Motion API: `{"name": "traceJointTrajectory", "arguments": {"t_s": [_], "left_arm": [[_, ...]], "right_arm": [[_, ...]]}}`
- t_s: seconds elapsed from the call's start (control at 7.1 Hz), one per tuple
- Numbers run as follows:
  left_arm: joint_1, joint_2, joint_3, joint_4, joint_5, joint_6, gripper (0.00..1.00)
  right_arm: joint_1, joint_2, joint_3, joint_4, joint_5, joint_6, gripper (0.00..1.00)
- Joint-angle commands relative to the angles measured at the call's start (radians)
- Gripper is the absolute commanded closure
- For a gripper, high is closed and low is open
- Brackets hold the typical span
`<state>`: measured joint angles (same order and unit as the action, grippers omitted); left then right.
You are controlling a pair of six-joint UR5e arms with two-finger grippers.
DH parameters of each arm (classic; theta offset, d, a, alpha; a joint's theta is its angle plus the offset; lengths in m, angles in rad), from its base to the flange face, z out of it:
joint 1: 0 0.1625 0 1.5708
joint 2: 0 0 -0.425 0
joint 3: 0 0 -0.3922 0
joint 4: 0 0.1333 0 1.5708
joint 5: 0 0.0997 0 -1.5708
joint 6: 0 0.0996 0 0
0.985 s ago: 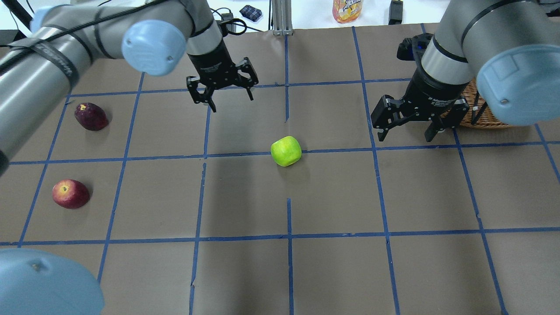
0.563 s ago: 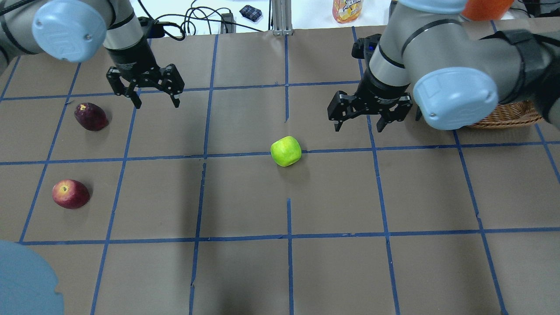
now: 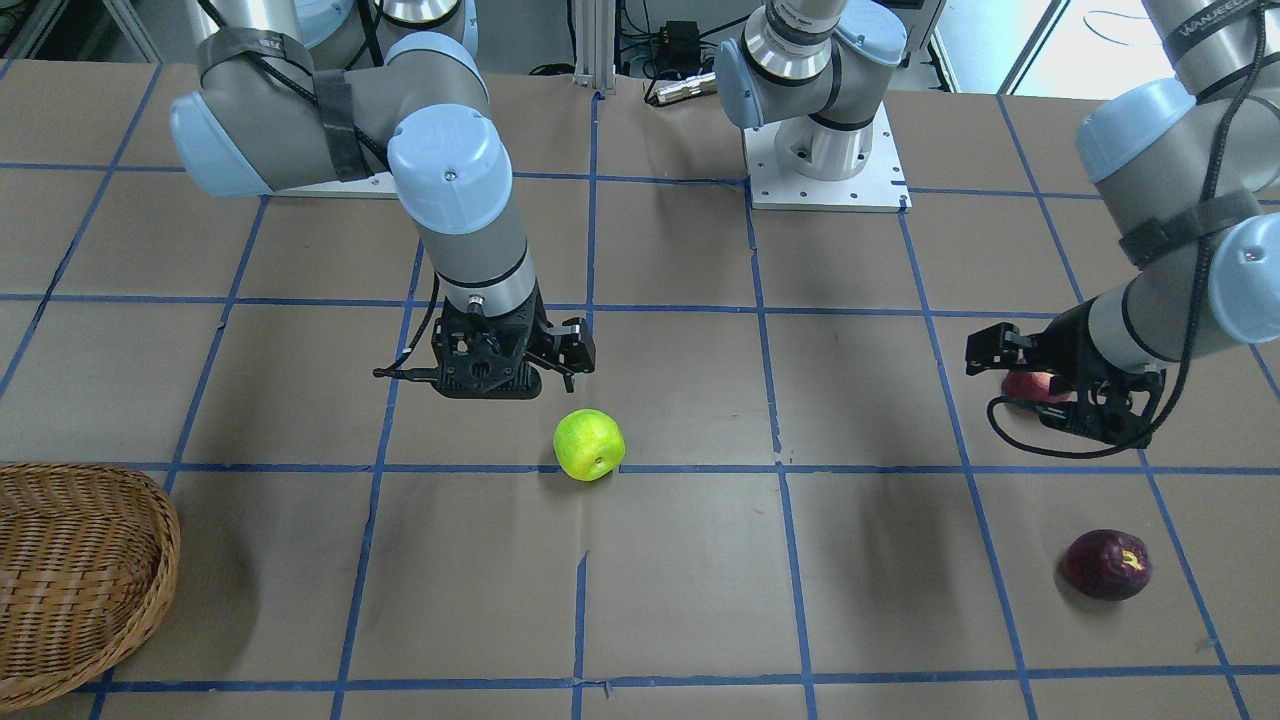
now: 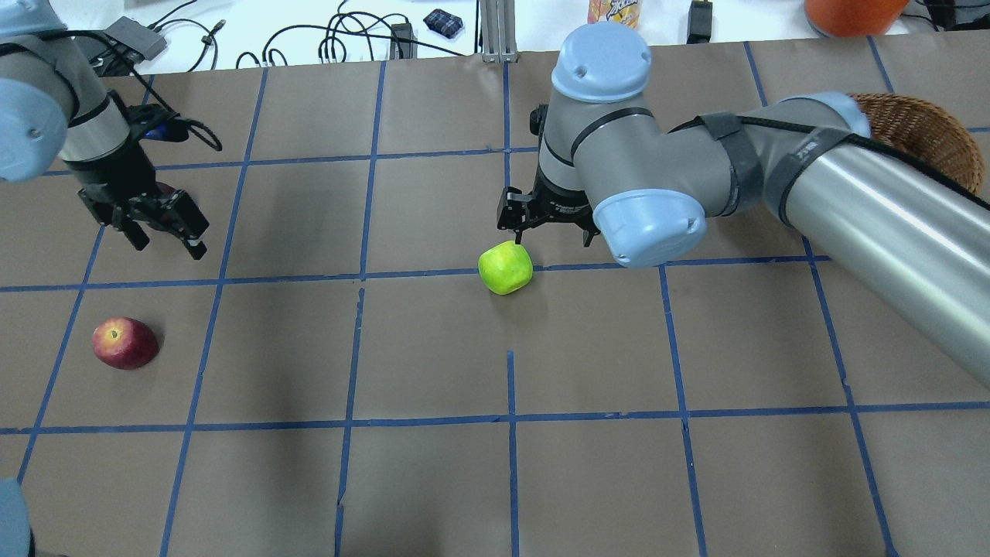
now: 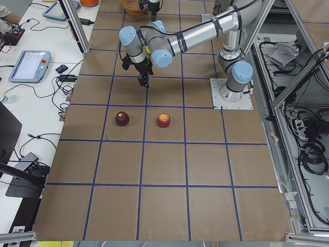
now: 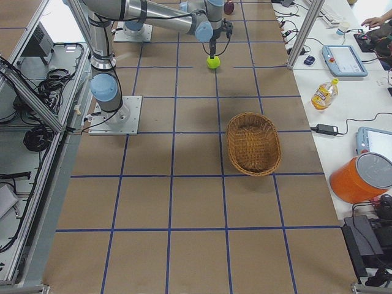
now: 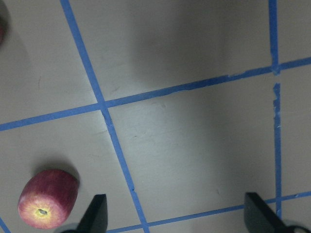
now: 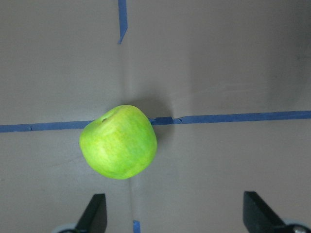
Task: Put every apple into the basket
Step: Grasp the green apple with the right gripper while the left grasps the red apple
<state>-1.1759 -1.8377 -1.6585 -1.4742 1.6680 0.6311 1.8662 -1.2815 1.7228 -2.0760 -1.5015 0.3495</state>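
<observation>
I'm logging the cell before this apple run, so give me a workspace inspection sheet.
Surface: brown-paper table, blue tape grid; no spills seen.
Job's things: green apple mid-table; red apple and maroon apple on the robot's left; basket on its right, empty.
Clutter: nothing seen on the paper.
Grippers: left gripper open, raised near the red and maroon apples, empty; right gripper open, fingers short of the green apple.
Cables: black cables beyond the far edge and strapped along both arms.
Surroundings: juice bottle, orange container, a person's hand at the side bench.
</observation>
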Motion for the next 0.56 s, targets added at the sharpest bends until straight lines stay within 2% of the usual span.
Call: {"name": "traceJointTrajectory", "arguments": {"t_s": [0.0,0.14,0.28,0.42], "left_arm": [[0.169,-0.005,-0.171,0.238,0.001,0.228,0.01],[0.198,0.006,-0.257,0.374,0.006,0.287,0.0],[0.209,0.005,-0.288,0.435,0.097,0.321,0.0],[0.208,-0.015,-0.3,0.44,0.116,0.317,0.0]], "right_arm": [[0.044,0.086,-0.002,-0.138,-0.016,-0.004,0.0],[0.05,0.112,-0.002,-0.169,-0.016,-0.073,0.0],[0.05,0.122,-0.002,-0.176,-0.002,-0.092,0.0],[0.05,0.137,-0.002,-0.176,-0.002,-0.118,0.0]]}}
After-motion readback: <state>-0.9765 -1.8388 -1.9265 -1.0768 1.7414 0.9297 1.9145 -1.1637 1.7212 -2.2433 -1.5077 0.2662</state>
